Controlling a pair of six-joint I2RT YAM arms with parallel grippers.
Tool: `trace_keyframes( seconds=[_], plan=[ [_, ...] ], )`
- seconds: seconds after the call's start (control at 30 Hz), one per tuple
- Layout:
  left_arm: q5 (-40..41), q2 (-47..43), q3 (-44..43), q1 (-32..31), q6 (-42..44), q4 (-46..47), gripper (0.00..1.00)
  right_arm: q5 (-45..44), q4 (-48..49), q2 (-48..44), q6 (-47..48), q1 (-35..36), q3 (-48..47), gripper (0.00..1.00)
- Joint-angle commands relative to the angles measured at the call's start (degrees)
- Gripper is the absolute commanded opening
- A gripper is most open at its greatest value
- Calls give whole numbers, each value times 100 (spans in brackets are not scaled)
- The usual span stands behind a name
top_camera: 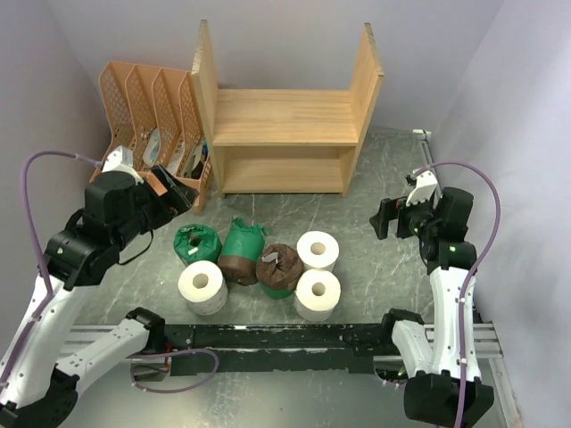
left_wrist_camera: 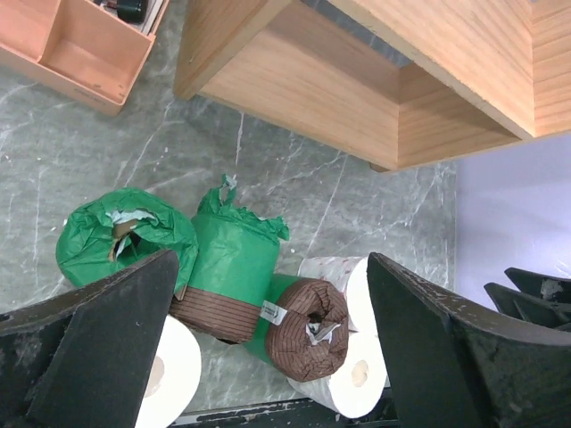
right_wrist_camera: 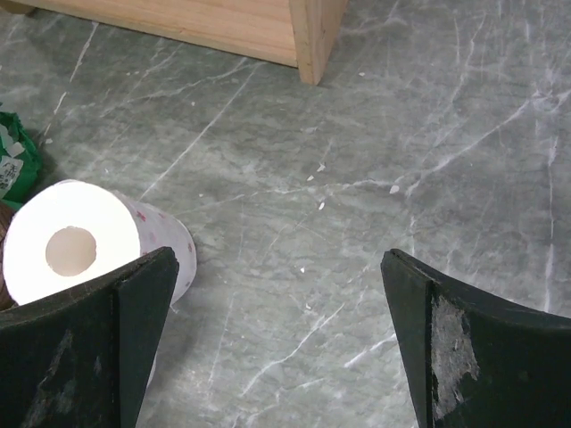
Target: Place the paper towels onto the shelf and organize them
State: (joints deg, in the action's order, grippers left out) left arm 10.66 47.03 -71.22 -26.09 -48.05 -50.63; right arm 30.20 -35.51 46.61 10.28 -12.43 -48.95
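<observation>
Six paper towel rolls lie clustered on the grey marble floor in front of the wooden shelf (top_camera: 285,134), whose two boards are bare. They are a green roll (top_camera: 196,242), a green-and-brown roll (top_camera: 241,251), a brown roll (top_camera: 278,265) and three bare white rolls (top_camera: 318,250) (top_camera: 318,294) (top_camera: 203,285). My left gripper (top_camera: 178,198) is open and empty, raised left of the cluster; its wrist view looks down on the green-and-brown roll (left_wrist_camera: 227,276) and the brown roll (left_wrist_camera: 308,330). My right gripper (top_camera: 388,217) is open and empty, right of the cluster; a white roll (right_wrist_camera: 62,241) lies by its left finger.
An orange lattice file rack (top_camera: 143,98) holding small items stands left of the shelf, near my left gripper. Lilac walls close in the left, back and right. A black rail (top_camera: 285,337) runs along the near edge. The shelf's right foot (right_wrist_camera: 308,36) shows in the right wrist view.
</observation>
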Motion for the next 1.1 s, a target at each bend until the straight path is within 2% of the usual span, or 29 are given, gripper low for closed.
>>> trace_keyframes(
  seconds=[0.0, 0.13, 0.27, 0.4, 0.53, 0.6, 0.77, 0.87, 1.07],
  plan=[
    [-134, 304, -153, -8, -64, -216, 99, 66, -48, 100, 17, -23, -65, 100],
    [257, 281, 28, -9, 288, -144, 99, 68, -74, 164, 63, -23, -70, 100],
    [586, 481, -268, -10, 831, -312, 100, 94, -72, 86, 117, -23, -34, 100],
    [140, 333, -20, -8, 1163, -210, 99, 353, -134, 59, 251, -23, -44, 100],
    [-820, 254, 482, -6, 1284, -330, 91, 287, -123, -38, 264, -23, -29, 100],
    [-910, 356, 756, -6, 1223, -480, 87, 376, -135, -41, 291, -23, -18, 100],
    [-628, 519, 1109, -5, 742, -376, 86, 370, -142, 174, 306, -13, -24, 100],
    [-107, 510, 1349, -10, 561, -252, 86, 330, -169, 214, 325, -14, -31, 100],
    [870, 868, 1226, -10, 82, -706, 85, 352, -149, 197, 325, -16, -12, 100]
  ],
)
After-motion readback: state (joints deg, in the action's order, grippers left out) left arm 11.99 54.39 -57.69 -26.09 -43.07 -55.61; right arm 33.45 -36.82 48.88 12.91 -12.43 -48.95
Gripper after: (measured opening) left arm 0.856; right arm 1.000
